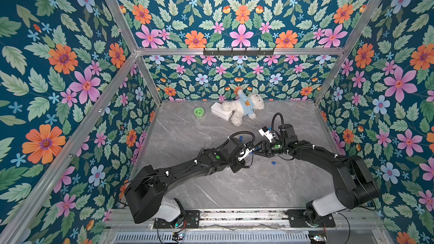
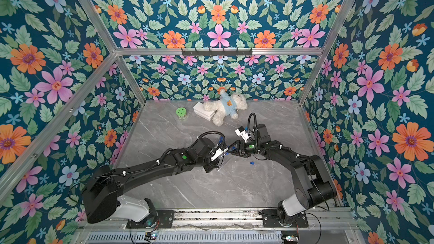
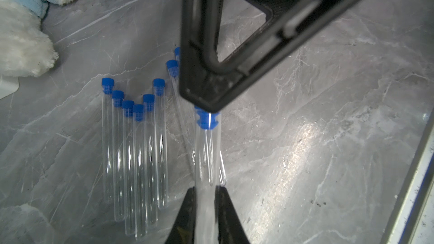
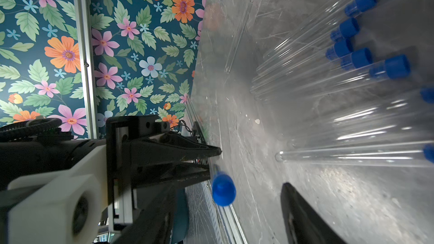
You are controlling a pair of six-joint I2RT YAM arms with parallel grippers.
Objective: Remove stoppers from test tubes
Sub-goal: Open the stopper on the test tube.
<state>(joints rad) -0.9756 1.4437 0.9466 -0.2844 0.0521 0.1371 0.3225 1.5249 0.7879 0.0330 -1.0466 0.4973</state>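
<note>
The marble tabletop [image 1: 234, 184] is enclosed by floral walls [image 1: 234, 19]. The test tube [image 3: 207, 142], clamped in the left gripper [image 3: 205, 187], is pointed rightward, with its stopper [image 3: 206, 120] between the right gripper's [image 1: 256, 150] parted jaws.

**A robot test cell**

An aluminium frame [image 1: 164, 51] hung with flowered wallpaper [image 1: 70, 66] boxes in a marble tabletop [image 1: 234, 188]. Two black robot arms [image 1: 183, 172] are bolted to a rail [image 1: 242, 215] along its front; test tubes [image 3: 138, 160] lie near a teddy bear [image 1: 244, 107].

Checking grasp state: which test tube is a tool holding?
The tube clamped in the left tool, blue stopper still in; the other stoppered tubes lie loose on the marble.
</note>
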